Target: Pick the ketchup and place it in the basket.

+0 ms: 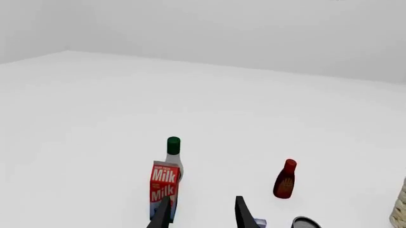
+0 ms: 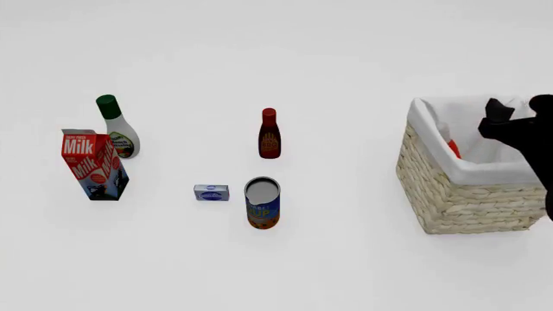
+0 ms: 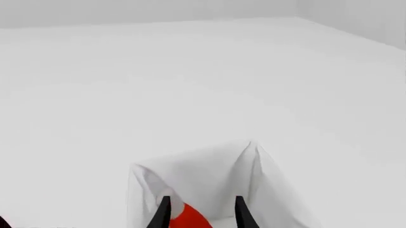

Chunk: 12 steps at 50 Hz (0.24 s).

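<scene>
Orange-red ketchup squeeze bottle (image 2: 452, 148) lies inside the large woven wicker basket (image 2: 458, 201) against its white cloth lining, with the right gripper (image 3: 199, 216) above it, fingers apart, seemingly having let go.

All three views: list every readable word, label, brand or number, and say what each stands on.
"Milk" – printed twice in white on the red milk carton, readable in the front and left wrist views; the small line above it is blurred.
White bottle with green cap: label too small to read.
Dark red bottle: label unreadable.
Can: large letters on its side, too blurred to read.
Small blue-grey box: oval mark, unreadable.
Ketchup in the basket: no label visible.
</scene>
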{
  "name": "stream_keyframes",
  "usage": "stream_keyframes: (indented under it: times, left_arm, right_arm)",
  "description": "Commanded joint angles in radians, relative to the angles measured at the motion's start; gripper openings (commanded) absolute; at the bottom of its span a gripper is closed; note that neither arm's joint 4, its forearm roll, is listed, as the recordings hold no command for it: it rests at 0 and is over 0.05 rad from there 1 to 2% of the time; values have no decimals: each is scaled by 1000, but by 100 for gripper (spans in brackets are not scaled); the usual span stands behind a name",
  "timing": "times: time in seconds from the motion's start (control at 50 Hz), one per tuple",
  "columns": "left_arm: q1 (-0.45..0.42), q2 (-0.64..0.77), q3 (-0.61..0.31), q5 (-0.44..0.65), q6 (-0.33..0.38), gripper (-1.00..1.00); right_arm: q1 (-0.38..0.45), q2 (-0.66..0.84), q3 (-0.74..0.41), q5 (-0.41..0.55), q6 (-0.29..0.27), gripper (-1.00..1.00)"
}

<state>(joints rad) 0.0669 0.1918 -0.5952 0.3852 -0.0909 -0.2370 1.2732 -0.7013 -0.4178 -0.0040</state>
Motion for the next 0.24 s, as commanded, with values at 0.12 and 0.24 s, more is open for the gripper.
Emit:
stream_keyframes:
  times: [0.12,0.24]
  left_arm:
    - [3,-11,-8,15,-7,100]
    - [2,-15,-10,18,-9,100]
  right_arm:
    - [45,-151,30,57,-41,100]
    - [89,-252,54,95,-63,100]
